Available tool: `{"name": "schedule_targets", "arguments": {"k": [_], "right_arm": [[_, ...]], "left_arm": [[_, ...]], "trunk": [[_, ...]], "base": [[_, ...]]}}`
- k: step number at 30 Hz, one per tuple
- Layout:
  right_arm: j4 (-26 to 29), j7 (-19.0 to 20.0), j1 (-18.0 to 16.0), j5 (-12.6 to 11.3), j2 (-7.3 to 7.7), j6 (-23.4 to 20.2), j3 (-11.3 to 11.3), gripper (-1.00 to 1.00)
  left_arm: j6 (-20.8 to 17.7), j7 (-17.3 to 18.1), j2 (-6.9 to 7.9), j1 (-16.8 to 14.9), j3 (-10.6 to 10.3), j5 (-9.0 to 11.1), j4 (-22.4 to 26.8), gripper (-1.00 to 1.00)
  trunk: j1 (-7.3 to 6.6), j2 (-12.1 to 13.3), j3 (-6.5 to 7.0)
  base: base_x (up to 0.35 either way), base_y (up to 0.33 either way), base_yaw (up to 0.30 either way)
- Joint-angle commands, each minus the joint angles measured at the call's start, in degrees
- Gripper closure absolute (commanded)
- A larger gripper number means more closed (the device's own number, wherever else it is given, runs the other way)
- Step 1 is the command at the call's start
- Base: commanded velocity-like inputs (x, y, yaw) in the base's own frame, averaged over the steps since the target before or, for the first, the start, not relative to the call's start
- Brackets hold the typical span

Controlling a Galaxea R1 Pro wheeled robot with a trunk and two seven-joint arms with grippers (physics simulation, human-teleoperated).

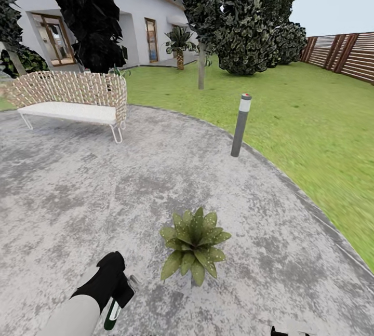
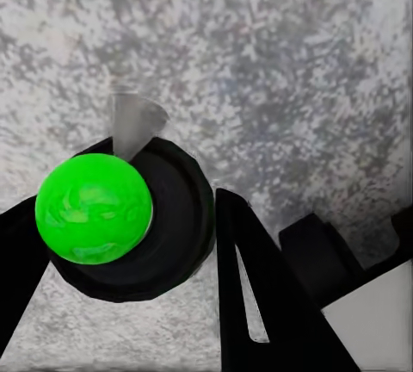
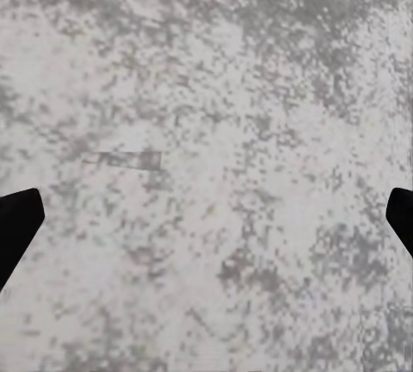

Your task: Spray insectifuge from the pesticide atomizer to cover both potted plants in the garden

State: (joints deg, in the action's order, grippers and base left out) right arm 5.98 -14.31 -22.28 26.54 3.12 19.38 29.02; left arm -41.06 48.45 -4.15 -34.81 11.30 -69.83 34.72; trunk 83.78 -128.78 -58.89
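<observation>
The left gripper (image 2: 129,243) has its jaws closed on one pesticide atomizer (image 2: 95,208), low at the head view's lower left, forearm angled upward. The right gripper's (image 3: 206,217) jaws stand wide over the patio (image 1: 78,190). One potted plant (image 1: 194,245) sits lower centre, beside one bollard light (image 1: 241,124) and one bench (image 1: 72,99).

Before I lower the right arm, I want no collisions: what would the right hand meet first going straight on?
Most likely the bare grey patio: the right hand points at it, fingers spread wide, nothing between.
</observation>
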Motion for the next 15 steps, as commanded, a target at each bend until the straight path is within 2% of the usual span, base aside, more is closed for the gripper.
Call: {"name": "schedule_targets", "arguments": {"k": [1,6,13,15], "right_arm": [[-0.09,-0.19,-0.04,0.61,0.00,0.22,0.42,-1.00],[-0.10,-0.19,-0.04,0.59,0.05,0.22,0.42,-1.00],[-0.03,-0.19,-0.04,0.55,0.13,0.22,0.42,-1.00],[-0.01,-0.19,-0.04,0.56,0.18,0.22,0.42,-1.00]], "left_arm": [[-0.12,0.40,-0.10,0.12,0.37,-0.45,-0.02,1.00],[-0.08,0.47,0.03,0.36,0.37,-0.50,-0.09,1.00],[-0.07,0.50,0.15,0.39,0.33,-0.31,-0.04,1.00],[-0.09,0.44,0.33,0.41,0.22,-0.12,0.34,1.00]], "trunk": [[-0.01,-0.02,-0.05],[-0.01,-0.02,-0.05],[-0.01,-0.02,-0.05],[-0.01,-0.02,-0.05]], "base": [[0.000,0.000,0.273],[0.000,0.000,0.205],[0.000,0.000,0.015],[-0.163,-0.038,0.000]]}}
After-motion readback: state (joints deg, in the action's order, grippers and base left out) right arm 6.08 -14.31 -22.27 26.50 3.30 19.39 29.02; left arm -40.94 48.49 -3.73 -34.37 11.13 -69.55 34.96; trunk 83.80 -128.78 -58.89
